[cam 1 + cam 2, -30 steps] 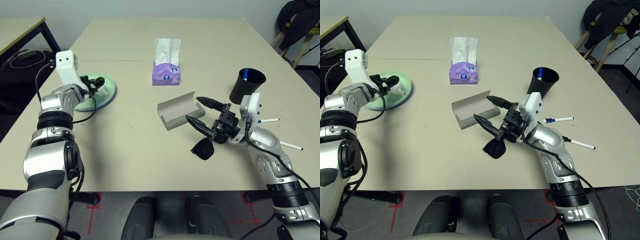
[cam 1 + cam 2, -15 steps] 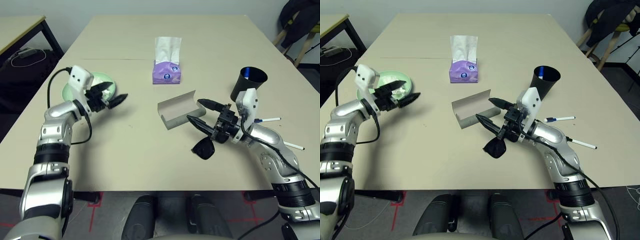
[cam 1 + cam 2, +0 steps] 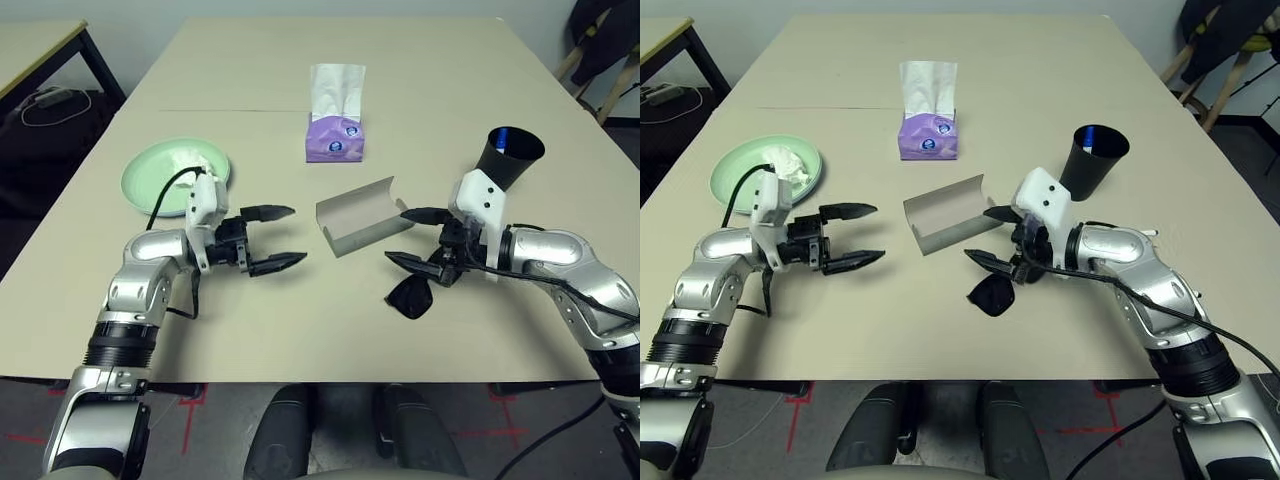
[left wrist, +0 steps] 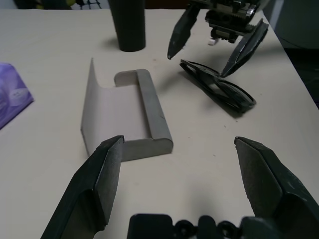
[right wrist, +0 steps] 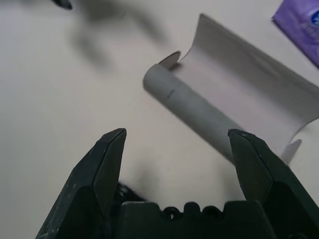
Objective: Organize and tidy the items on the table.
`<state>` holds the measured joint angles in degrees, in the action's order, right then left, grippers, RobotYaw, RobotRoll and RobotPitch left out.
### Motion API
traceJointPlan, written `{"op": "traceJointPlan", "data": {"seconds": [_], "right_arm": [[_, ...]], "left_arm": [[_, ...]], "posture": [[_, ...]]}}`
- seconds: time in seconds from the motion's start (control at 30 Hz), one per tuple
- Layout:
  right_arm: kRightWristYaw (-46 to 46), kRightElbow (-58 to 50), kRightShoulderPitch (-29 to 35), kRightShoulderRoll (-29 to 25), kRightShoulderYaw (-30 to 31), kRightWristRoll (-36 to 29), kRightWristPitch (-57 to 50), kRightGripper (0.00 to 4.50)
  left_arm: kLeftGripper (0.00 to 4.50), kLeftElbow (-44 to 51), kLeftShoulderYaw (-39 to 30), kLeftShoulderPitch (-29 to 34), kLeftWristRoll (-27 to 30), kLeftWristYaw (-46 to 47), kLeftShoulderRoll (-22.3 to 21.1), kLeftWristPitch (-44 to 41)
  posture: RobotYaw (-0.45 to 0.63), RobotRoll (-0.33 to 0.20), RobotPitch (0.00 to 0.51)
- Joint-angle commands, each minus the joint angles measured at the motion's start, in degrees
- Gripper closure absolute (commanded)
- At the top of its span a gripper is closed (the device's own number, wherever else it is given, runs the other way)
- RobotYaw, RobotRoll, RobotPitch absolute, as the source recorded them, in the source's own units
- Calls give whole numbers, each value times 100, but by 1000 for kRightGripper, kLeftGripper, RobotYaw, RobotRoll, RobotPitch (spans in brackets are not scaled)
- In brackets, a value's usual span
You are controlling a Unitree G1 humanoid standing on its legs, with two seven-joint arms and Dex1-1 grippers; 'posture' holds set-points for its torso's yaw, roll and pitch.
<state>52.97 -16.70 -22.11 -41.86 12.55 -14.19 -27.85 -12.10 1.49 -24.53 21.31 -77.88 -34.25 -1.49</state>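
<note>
With the grey oblong glasses case lying open on the beige counter, the right gripper, fingers apart, hovers over the folded black sunglasses beside it, likely to pick them up, while the left gripper waits spread wide.

Silver jointed forearms, white wrist housings, black cables, each tool with two tapered black fingers
</note>
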Motion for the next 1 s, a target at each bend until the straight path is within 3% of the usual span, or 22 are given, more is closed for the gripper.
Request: {"op": "traceJointPlan", "data": {"seconds": [0.03, 0.37, 1.0], "right_arm": [[344, -261, -145, -285, 199, 210, 73, 0], [1434, -479, -753, -1015, 611, 460, -60, 0], [2587, 642, -1580, -1164, 1311, 2101, 2509, 0]], "left_arm": [[13, 171, 192, 115, -106, -185, -71, 198], [13, 390, 293, 173, 0, -331, -62, 340], [13, 867, 232, 248, 315, 145, 277, -91]], "posture": [[80, 0, 165], [74, 0, 174], [91, 0, 184]]}}
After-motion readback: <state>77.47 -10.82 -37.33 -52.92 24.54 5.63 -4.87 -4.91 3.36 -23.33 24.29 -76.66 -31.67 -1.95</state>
